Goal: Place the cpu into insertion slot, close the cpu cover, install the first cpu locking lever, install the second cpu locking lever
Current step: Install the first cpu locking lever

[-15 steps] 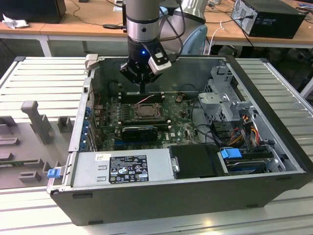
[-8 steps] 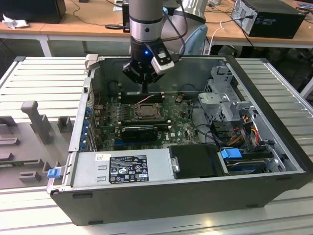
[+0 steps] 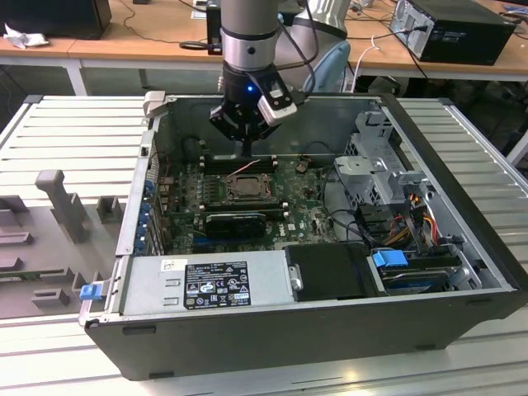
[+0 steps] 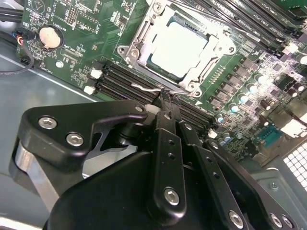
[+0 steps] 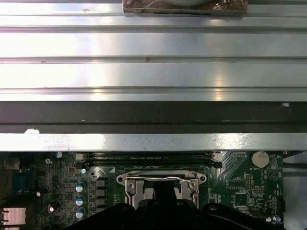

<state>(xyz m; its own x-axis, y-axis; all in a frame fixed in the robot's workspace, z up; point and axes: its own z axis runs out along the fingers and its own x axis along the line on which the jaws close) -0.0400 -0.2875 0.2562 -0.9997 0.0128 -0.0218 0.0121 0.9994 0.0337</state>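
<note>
The cpu (image 4: 180, 43) lies flat in the insertion slot (image 4: 194, 86) on the green board, its pale face up. The cpu cover (image 4: 143, 38) is down over it, framing the chip. A thin wire locking lever (image 4: 144, 88) stands raised at a slant from the socket corner nearest the gripper. My gripper (image 4: 165, 99) is shut, with its black fingertips right at this lever beside the socket; whether they touch it I cannot tell. In the exterior view the gripper (image 3: 246, 154) hangs just behind the socket (image 3: 245, 188) inside the open computer case. The first wrist view has the socket (image 5: 160, 184) and a lever wire (image 5: 153, 178).
Black memory slots (image 4: 120, 79) lie between the gripper and the socket. A long black ridged card (image 3: 235, 221) sits in front of the socket. The power supply (image 3: 206, 285), drive cage (image 3: 375, 165) and loose cables (image 3: 408, 219) crowd the case. A coin cell (image 4: 49, 37) sits on the board.
</note>
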